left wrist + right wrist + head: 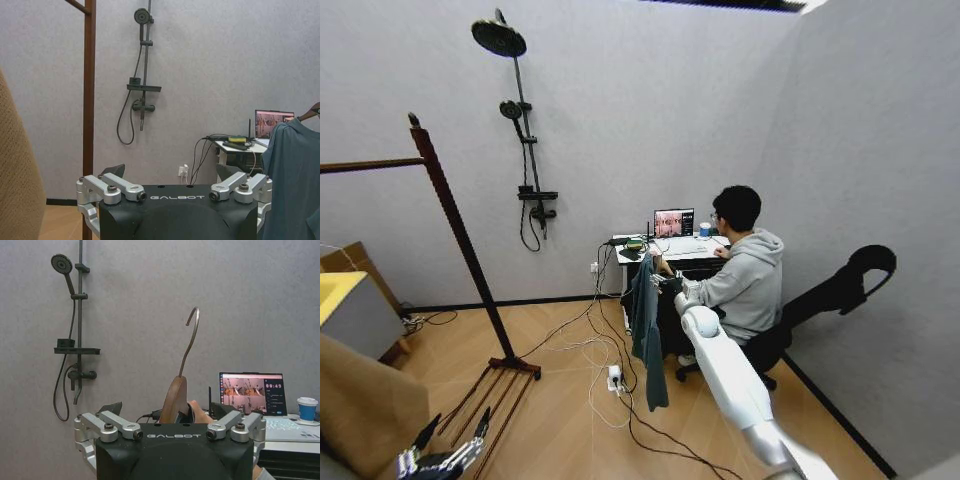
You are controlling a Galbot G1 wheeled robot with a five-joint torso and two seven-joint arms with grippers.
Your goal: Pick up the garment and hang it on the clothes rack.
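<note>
From the head camera we see our right arm stretched forward, its right hand (pixel 667 284) at the top of the garment (pixel 647 335), the dark teal shirt that hangs down from there, clear of the wooden floor (pixel 570 420). From here we cannot tell how far the fingers are closed. The garment hangs in mid-room, in front of a small surface (pixel 672 250) carrying a laptop (pixel 674 222) and a blue cup (pixel 705 229). The clothes rack (pixel 460 235) stands well apart to the left, one tall reddish-brown post leaning across the view, its top bar bare and its slatted base on the floor. Our left hand (pixel 455 432) sits low at the bottom edge beside that base, its dark fingers spread apart and holding nothing. A shower fitting (pixel 520 130) is mounted on the grey wall behind.

In the left wrist view, the left hand (pixel 176 187) is open with nothing between its fingers. A rack post (pixel 89 100) rises beside it, and the garment (pixel 292 180) hangs at the far edge on its hanger.

In the right wrist view, the wooden hanger (pixel 174 399) stands upright between the fingers of the right hand (pixel 171 421), which appears open around it. The metal hook (pixel 190 340) curves up above, free of any bar. The laptop (pixel 251 393) and cup (pixel 306 408) sit on the surface beyond.
</note>
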